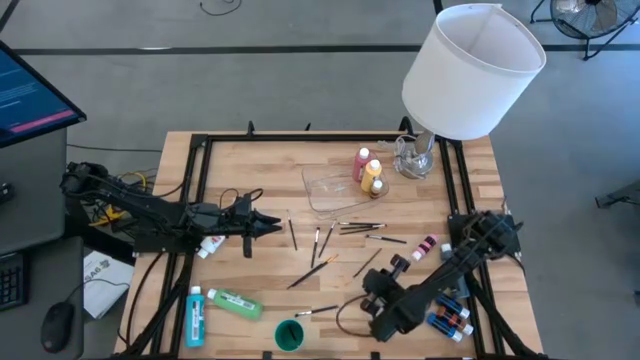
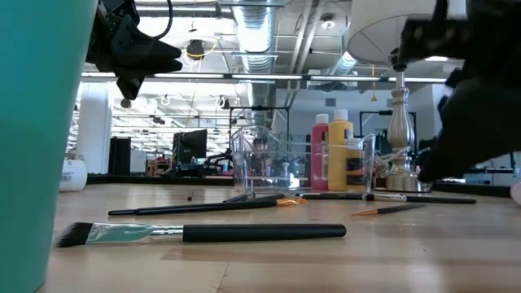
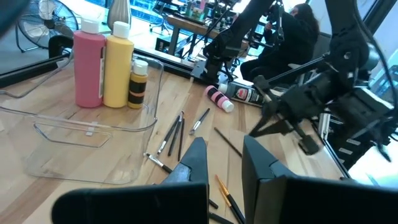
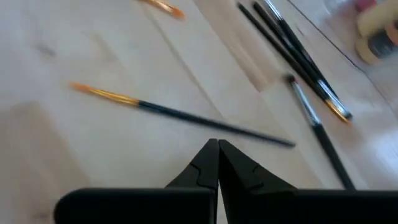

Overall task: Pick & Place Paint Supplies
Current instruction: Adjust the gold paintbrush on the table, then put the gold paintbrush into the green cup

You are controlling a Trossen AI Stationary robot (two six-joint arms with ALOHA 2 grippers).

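Note:
Several thin dark-handled brushes (image 1: 335, 245) lie flat on the wooden table's middle. My right gripper (image 4: 217, 149) is shut and slants down just short of one orange-tipped brush (image 4: 180, 113), which is also in the high view (image 1: 368, 263). A pink bottle (image 1: 361, 163), a yellow bottle (image 1: 372, 172) and a tiny bottle (image 1: 378, 187) stand in the clear tray (image 1: 325, 195). A green bottle (image 1: 235, 303) and a blue bottle (image 1: 195, 315) lie near the front left. My left gripper (image 1: 272, 225) hovers at the table's left, its fingers (image 3: 198, 158) a little apart and holding nothing.
A big white lampshade (image 1: 472, 68) on its lamp stands at the far right corner. A green cup (image 1: 289, 334) sits at the front edge. A small pink bottle (image 1: 426, 246) and several tiny bottles (image 1: 450, 318) lie beside the right arm. A black frame (image 1: 300, 137) borders the table.

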